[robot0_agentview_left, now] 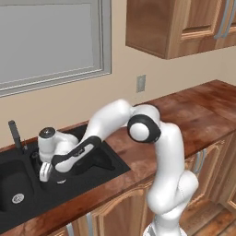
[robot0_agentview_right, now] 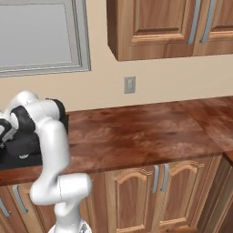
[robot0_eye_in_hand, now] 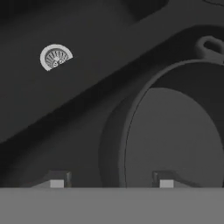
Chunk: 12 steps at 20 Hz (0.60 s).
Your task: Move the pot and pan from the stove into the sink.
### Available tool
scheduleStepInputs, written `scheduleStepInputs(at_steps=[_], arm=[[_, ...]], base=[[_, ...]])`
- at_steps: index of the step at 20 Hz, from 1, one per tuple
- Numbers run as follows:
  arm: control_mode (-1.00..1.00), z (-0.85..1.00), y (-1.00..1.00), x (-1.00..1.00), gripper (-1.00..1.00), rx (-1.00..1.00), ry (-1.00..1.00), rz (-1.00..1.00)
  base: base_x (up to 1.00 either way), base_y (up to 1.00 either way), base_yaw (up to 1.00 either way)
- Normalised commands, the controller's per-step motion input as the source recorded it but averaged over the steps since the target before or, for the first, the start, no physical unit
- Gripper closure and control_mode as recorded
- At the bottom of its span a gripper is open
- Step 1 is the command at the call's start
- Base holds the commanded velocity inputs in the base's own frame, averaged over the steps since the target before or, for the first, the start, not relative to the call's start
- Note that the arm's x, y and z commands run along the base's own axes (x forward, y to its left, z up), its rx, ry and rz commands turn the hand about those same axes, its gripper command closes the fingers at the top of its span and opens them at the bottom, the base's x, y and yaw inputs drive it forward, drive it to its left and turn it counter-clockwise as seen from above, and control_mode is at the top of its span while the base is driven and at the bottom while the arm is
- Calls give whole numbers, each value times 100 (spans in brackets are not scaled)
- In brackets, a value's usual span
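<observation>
The pot [robot0_eye_in_hand: 175,135] is seen from the hand view inside the black sink [robot0_eye_in_hand: 65,109], its rim lying between the two fingertips [robot0_eye_in_hand: 57,183], which stand spread apart and clasp nothing. The step in hand is judged to be the setting-down of the pot; a straight lift of the gripper [robot0_eye_in_hand: 111,183] clear of the rim is called for next, followed by a return for the pan. The silver drain [robot0_eye_in_hand: 55,57] and the pot's loop handle [robot0_eye_in_hand: 211,46] are shown close up here, whereas the left base view supplies the faucet [robot0_agentview_left: 15,134], the wooden countertop [robot0_agentview_left: 193,115] and the arm reaching down into the basin.
</observation>
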Motion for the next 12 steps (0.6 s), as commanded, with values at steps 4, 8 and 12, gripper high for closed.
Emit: scheduleStepInputs(at_steps=[4,8,12], arm=[[-100,58,-26,-51,-100,8,11,-23],[-100,64,-49,-54,-100,15,11,-22],[-100,53,-53,-53,-100,15,4,-21]], base=[[0,0,0],[0,0,0],[0,0,0]])
